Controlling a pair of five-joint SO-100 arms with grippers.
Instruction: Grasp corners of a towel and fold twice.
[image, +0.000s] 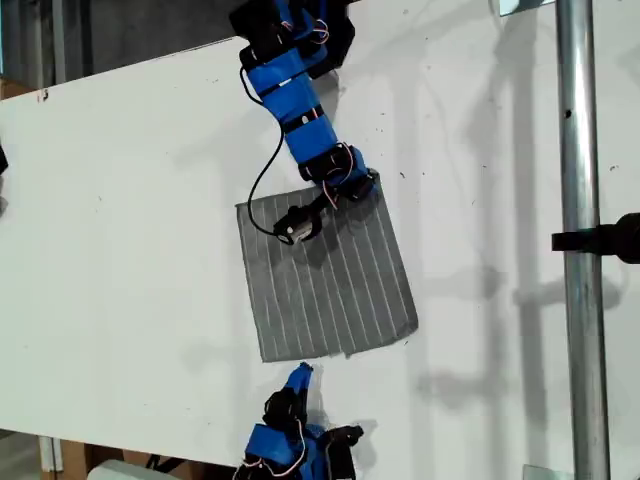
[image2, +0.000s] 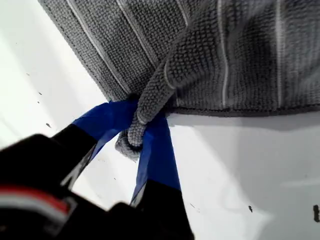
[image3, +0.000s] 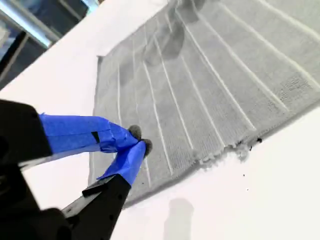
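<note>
Exterior view: the towel (image: 325, 275) is shown lying open and nearly flat in a single layer on the white bench (image: 120, 230), near the middle of the view. No fold has been made, so both folds of the task are judged to be outstanding. One arm (image: 300, 110) is extended from the top of this view to the towel's upper edge. My second claw (image: 300, 378) is seen just below the towel's lower edge. A metal pole (image: 580, 200) stands well apart at the exterior view's right. No container of any kind is shown, and nothing rests on the cloth but the arm's end. First wrist view: one of the corners (image2: 135, 131) is seen bunched and pinched between the blue jaws of my first claw (image2: 137, 137), which is clenched on it. The cloth next to the pinch is drawn up into a ridge, while the rest lies on the bench. The first grasp is therefore judged done. Second wrist view: my second claw is pictured over the striped cloth beside a frayed edge (image3: 235, 147), its jaws closed tip to tip with no fabric seen between them. Whether the tips touch the towel cannot be told. A second corner is thus judged not yet taken.
</note>
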